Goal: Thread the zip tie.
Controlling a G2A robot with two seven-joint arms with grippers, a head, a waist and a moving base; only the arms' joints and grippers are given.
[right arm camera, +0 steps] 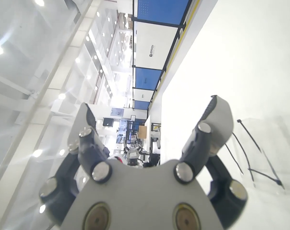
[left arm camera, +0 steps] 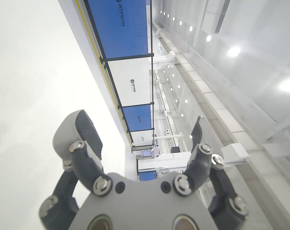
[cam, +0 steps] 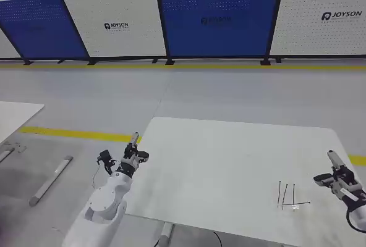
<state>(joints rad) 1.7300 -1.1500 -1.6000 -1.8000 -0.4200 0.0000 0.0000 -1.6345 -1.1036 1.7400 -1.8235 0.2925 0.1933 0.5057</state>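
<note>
Desk [cam: 232,160] is white and smooth. Left gripper [left arm camera: 141,120] at its near-left edge and right gripper [right arm camera: 150,102] near-right both have fingers [left arm camera: 87,132] apart, empty. Black zip ties [cam: 288,196] lie flat beside the right one: light, thin, springy, probably slippery; best pinched near the head.

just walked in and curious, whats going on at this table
Nothing is being handled yet. A few black zip ties lie loose on the white table near its right side. The right gripper is open and empty beside them; the left gripper, also open and empty, sits at the table's opposite edge.
</note>
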